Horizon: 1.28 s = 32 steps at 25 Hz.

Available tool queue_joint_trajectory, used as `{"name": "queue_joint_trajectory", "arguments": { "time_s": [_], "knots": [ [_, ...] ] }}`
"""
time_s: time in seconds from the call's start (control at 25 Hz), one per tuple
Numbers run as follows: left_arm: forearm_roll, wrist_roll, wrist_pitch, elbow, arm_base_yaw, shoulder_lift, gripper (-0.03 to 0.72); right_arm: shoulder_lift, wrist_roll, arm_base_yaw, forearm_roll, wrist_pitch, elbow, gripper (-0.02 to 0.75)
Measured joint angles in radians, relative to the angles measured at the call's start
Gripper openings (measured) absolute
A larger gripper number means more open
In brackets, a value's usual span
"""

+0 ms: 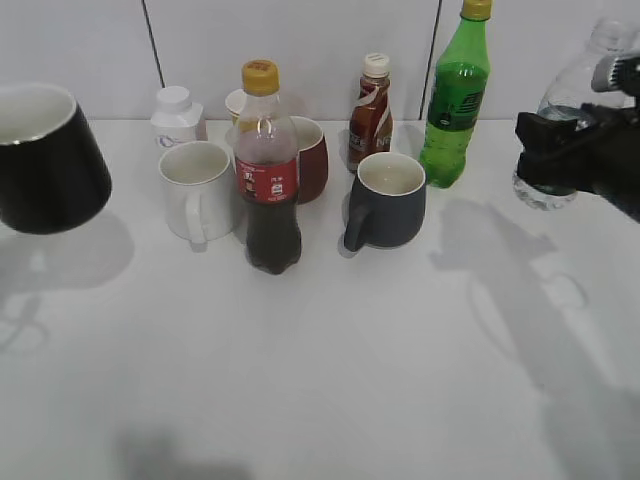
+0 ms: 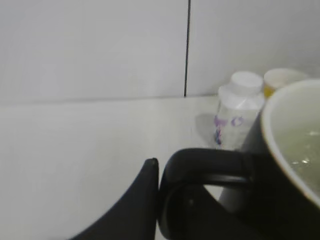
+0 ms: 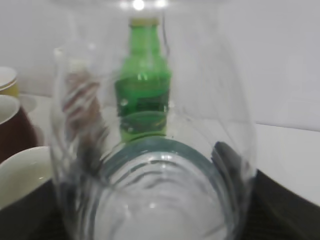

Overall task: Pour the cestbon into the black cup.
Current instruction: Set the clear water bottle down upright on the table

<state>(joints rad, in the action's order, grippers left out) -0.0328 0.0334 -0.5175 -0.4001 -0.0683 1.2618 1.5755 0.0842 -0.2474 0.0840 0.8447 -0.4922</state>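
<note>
The black cup [image 1: 50, 160] hangs in the air at the far left, above its shadow. In the left wrist view its loop handle [image 2: 210, 160] and white inside show, with clear liquid in it. My left gripper [image 2: 160, 172] is shut on the handle; one finger presses its outer side. It is out of frame in the exterior view. My right gripper [image 1: 575, 155] is shut on the cestbon [image 1: 560, 110], a clear ribbed bottle held above the table at the far right, leaning slightly. The bottle fills the right wrist view [image 3: 155, 190]. Its label is hidden.
Mid-table stand a cola bottle [image 1: 268, 170], white mug [image 1: 195, 185], dark red mug [image 1: 312, 158], grey-blue mug [image 1: 388, 198], sauce bottle [image 1: 371, 110], tall green soda bottle [image 1: 455, 95] and small white bottle [image 1: 177, 115]. A white wall is behind.
</note>
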Motion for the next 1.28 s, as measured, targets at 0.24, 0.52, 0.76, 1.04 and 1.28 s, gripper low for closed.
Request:
{"name": "queue_joint_trajectory", "arguments": {
  "time_s": [0.24,0.52,0.76,1.04,1.28],
  "knots": [
    [0.022,0.000,-0.195,0.000,0.005,0.240,0.054,0.148,-0.014,0.001,0.013,0.095,0.000,0.501],
    [0.033,0.000,-0.461,0.001,0.005,0.496,0.054,0.205,-0.019,0.001,0.014,0.121,0.000,0.501],
    [0.033,0.000,-0.605,0.017,0.005,0.665,0.054,0.279,-0.019,0.001,0.015,0.165,-0.001,0.501],
    [0.033,0.012,-0.684,0.044,0.005,0.752,0.052,0.361,-0.056,0.001,0.018,0.204,-0.003,0.501],
    [0.033,0.012,-0.693,0.049,0.005,0.755,0.052,0.400,-0.070,0.001,0.018,0.211,-0.003,0.501]
  ]
}}
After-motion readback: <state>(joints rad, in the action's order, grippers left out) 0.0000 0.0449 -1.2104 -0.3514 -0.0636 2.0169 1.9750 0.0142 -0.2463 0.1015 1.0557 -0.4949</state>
